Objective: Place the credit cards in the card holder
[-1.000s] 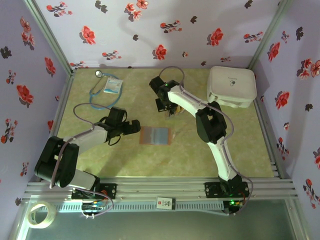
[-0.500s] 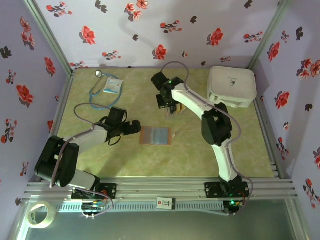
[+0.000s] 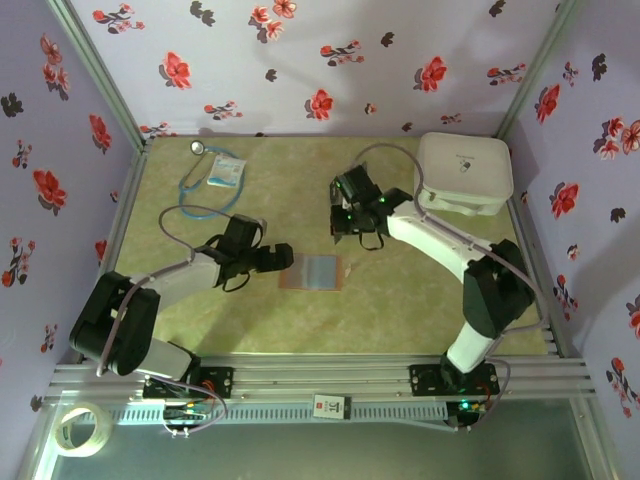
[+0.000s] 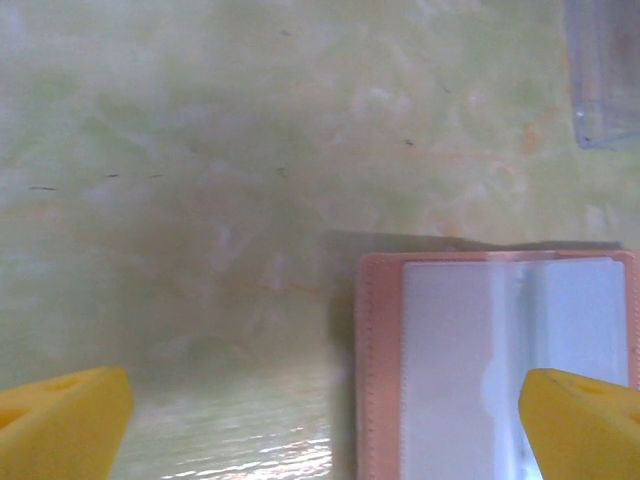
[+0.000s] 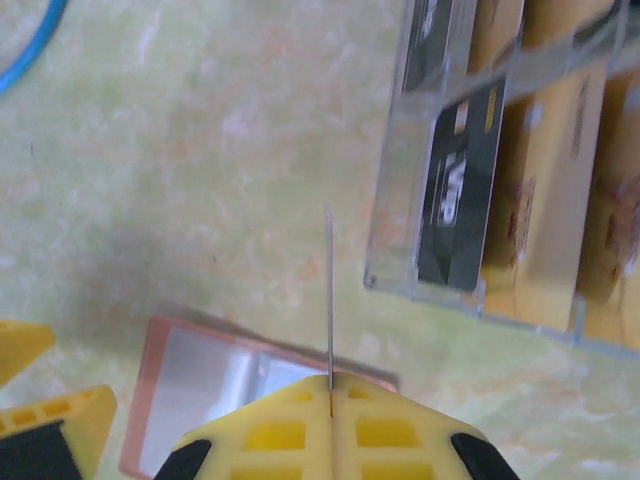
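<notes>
Card holder (image 3: 312, 271) lies open and flat mid-counter (image 3: 400, 310), greyish clear pocket facing up. Left tool (image 3: 283, 259) sits just beside the holder's left edge, jaws spread wide; in its wrist view the left tool (image 4: 320, 430) has yellow fingertips (image 4: 60, 420) at both lower corners, with the holder (image 4: 490, 370) under the right one. Right tool (image 3: 352, 222) is just far-right of the holder, jaws pressed together, pinching one credit card (image 5: 329, 290) seen edge-on as a thin line above the right tool (image 5: 331, 385). The holder (image 5: 240, 390) lies under it. Beside that, a clear tray (image 5: 400, 200) holds more credit cards (image 5: 455, 200), black and yellow-orange. White case (image 3: 462, 172) at far right, stethoscope (image 3: 200, 185) and packet (image 3: 226, 170) at far left.
</notes>
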Controlling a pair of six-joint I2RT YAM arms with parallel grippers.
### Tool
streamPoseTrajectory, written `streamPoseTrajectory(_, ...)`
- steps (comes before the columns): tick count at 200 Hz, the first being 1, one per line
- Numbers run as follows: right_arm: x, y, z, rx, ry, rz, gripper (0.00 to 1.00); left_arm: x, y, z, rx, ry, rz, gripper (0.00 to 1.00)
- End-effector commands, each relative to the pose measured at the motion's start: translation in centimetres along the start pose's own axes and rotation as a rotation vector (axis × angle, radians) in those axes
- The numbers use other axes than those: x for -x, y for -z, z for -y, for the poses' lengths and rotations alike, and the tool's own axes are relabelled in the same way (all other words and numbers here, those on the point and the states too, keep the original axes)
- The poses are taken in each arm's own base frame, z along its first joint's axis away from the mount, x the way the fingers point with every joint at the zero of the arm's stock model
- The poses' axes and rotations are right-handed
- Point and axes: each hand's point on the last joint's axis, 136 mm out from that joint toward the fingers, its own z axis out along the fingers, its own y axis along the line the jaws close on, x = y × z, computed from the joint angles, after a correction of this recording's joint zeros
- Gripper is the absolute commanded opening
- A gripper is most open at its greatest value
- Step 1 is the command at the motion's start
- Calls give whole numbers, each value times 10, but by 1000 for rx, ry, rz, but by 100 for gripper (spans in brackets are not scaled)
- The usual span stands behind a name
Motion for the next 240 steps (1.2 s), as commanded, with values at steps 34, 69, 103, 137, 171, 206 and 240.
streamPoseTrajectory(34,-18,11,-3,166,-127,101,0,-3,-5,20,-43,13,20,100)
streamPoseTrajectory(69,-30,18,14,150,-156,133,0,-8,-9,29,-45,22,24,100)
streamPoseTrajectory(103,-44,16,24,147,-173,113,0,-16,-16,34,-43,19,8,100)
streamPoseTrajectory(137,-56,12,34,188,-216,121,0,-25,-19,40,-39,12,-4,100)
streamPoseTrajectory(171,-65,4,35,206,-223,94,0,-31,-19,51,-62,10,-6,100)
streamPoseTrajectory(206,-68,-1,32,228,-226,81,0,-33,-18,64,-87,8,-3,100)
streamPoseTrajectory(240,-65,2,26,263,-224,89,0,-34,-13,63,-74,10,3,100)
